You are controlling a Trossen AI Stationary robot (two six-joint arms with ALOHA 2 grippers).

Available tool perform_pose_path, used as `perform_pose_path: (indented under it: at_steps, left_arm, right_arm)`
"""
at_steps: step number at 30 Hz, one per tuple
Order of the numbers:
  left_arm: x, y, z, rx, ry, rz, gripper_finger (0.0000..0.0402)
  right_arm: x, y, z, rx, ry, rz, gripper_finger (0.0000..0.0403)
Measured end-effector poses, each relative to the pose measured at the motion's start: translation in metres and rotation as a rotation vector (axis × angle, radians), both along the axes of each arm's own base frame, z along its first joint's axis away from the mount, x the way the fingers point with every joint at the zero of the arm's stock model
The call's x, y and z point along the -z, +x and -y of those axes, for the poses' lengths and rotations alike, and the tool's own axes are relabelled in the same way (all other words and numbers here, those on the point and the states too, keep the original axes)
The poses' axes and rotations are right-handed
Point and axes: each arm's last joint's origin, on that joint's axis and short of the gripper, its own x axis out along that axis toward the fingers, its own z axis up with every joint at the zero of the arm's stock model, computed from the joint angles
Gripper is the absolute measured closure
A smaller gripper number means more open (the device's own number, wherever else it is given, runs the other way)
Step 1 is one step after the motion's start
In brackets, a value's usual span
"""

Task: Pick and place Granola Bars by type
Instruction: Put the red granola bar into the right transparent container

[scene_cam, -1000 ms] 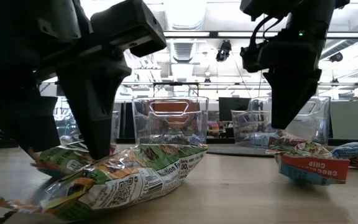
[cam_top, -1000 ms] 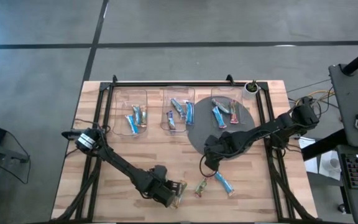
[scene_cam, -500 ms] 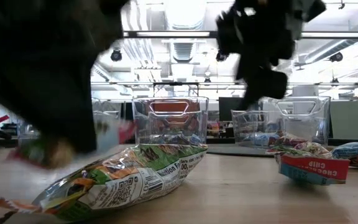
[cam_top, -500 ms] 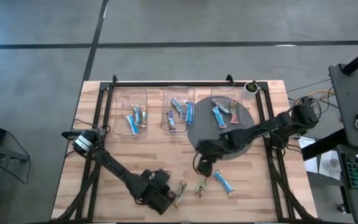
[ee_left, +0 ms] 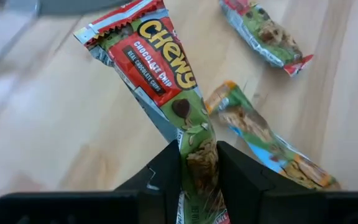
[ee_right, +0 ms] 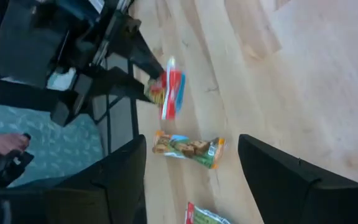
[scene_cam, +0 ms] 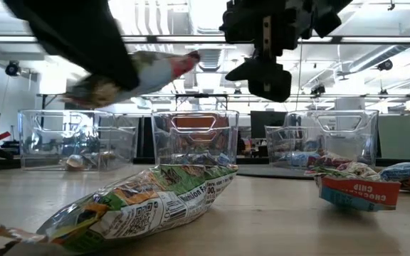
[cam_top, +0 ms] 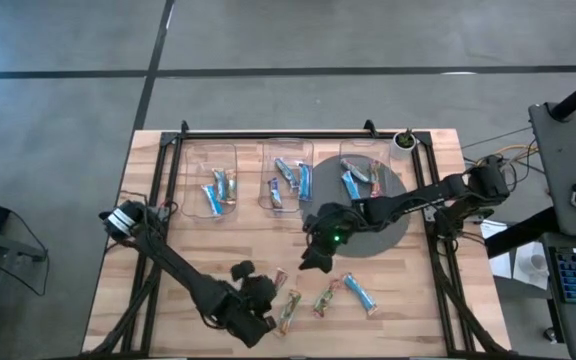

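The left gripper (ee_left: 197,165) is clamped on a green-and-red wrapped "Chewy" chocolate chip granola bar (ee_left: 166,81), pinching one end of the wrapper between its two dark fingers (ee_left: 164,171) so the rest of the bar sticks out ahead of them. In the low view that held bar (scene_cam: 137,75) hangs well above the wooden table (scene_cam: 283,220). In the high view the left gripper (cam_top: 268,308) sits near the table's front edge.

On the boards just beyond the left gripper lie two more green-wrapped granola bars (ee_left: 269,146), one close to the held bar's side and one farther off (ee_left: 260,34). A blue-wrapped granola bar (cam_top: 360,292) lies to the far side of those, on the right arm's half of the table.

The right gripper (cam_top: 313,258) hovers above the table beside the edge of the dark round mat (cam_top: 393,225), its two fingers (ee_right: 291,180) spread wide apart with nothing between them. Ahead of it, the right wrist view shows the left gripper carrying its bar (ee_right: 169,93), and a loose green bar (ee_right: 188,148) on the wood.

Three clear plastic bins (cam_top: 288,175) stand in a row beyond both grippers, each holding several bars; the rightmost one (cam_top: 363,170) stands on the mat.
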Motion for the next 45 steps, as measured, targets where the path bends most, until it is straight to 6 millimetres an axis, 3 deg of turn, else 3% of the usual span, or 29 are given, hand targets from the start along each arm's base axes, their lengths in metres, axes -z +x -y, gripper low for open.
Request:
perform_pose_path:
  at_steps: [10,18,24,33,45]
  left_arm:
    - [-0.005,0.027,-0.031,0.135,0.149,-0.014,0.0321]
    - [-0.009,0.048,-0.054,0.176,0.171,0.015,0.0321]
    - [-0.010,0.052,-0.059,0.189,0.170,0.022,0.0321]
    - [-0.010,0.052,-0.060,0.165,0.175,0.030,0.0321]
    - [-0.010,0.052,-0.060,0.157,0.174,0.034,0.0321]
  right_arm:
    - [0.000,0.000,0.001,-0.006,0.014,-0.006,0.0159]
    - [0.000,0.000,0.000,-0.004,0.021,-0.014,0.0158]
    - [0.001,-0.001,0.000,-0.012,0.010,-0.016,0.0166]
    - [0.005,-0.004,0.000,-0.023,-0.011,-0.061,0.0215]
    - [0.005,-0.004,0.000,-0.020,-0.020,-0.059,0.0248]
